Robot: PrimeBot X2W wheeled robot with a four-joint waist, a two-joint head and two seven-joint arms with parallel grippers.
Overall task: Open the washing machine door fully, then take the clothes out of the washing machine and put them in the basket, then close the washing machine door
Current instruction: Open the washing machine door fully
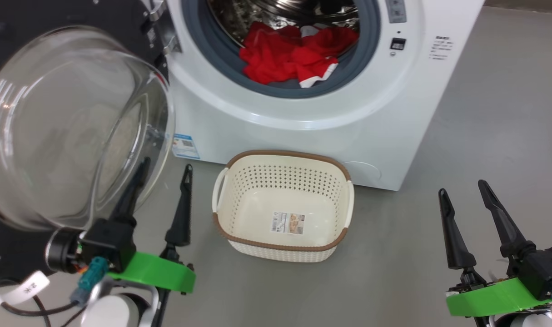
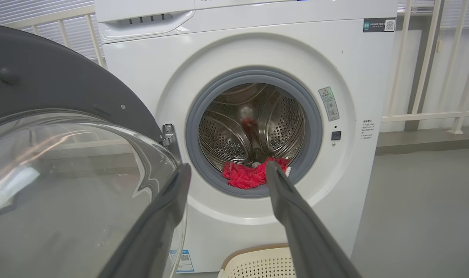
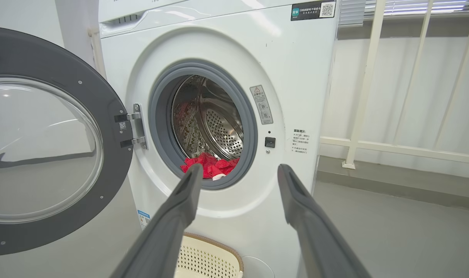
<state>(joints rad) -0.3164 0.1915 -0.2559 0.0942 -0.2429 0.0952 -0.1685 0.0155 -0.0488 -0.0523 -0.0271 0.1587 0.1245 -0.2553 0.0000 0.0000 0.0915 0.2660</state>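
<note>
The left gripper (image 1: 166, 164) is held spread with nothing grasped. One of its fingers is seen against the glass bowl of the swung-open washing machine door (image 1: 67, 127); contact cannot be judged. The right gripper (image 1: 462, 187) is likewise spread and empty. Between the two, slightly ahead, the basket (image 1: 285, 181) is shown whole in the head view, paper label included. The perforated drum (image 2: 234, 127) is revealed by the left wrist view. Beyond the fingertips, the clothes (image 1: 289, 56), red with white trim, are heaped at the drum's lip.
</note>
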